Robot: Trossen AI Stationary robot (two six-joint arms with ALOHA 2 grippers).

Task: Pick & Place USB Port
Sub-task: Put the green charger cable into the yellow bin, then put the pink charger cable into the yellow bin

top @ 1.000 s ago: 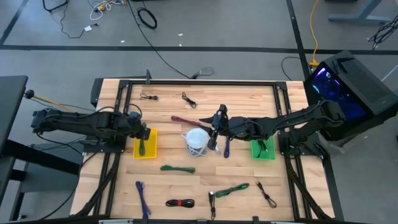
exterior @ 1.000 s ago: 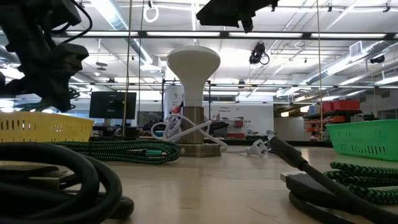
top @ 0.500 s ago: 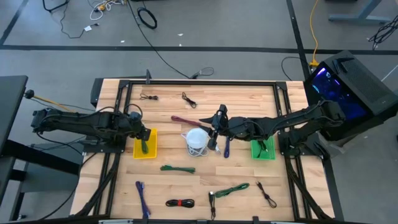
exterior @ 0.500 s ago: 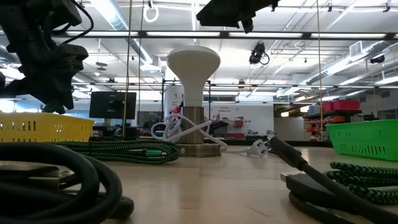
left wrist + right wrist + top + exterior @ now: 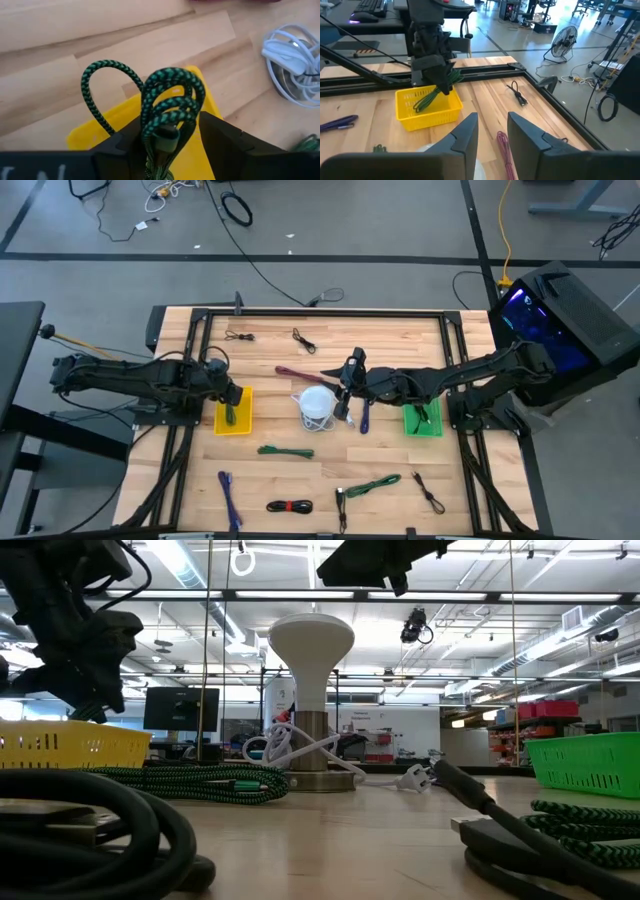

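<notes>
Over yellow bin (image 5: 192, 150) — green braided cable (image 5: 167, 112), looped.

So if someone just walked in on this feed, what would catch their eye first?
Probably the left gripper, opening to release a coiled green braided cable and hanging over the yellow basket at the table's left. Next, the white lamp at mid-table, with the right gripper open just beside it.

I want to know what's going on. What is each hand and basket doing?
Left hand: opening to release green cable, over the yellow basket.
Right hand: open, empty, above the white lamp.
Yellow basket: cable hanging into it.
Green basket: holds a cable.
</notes>
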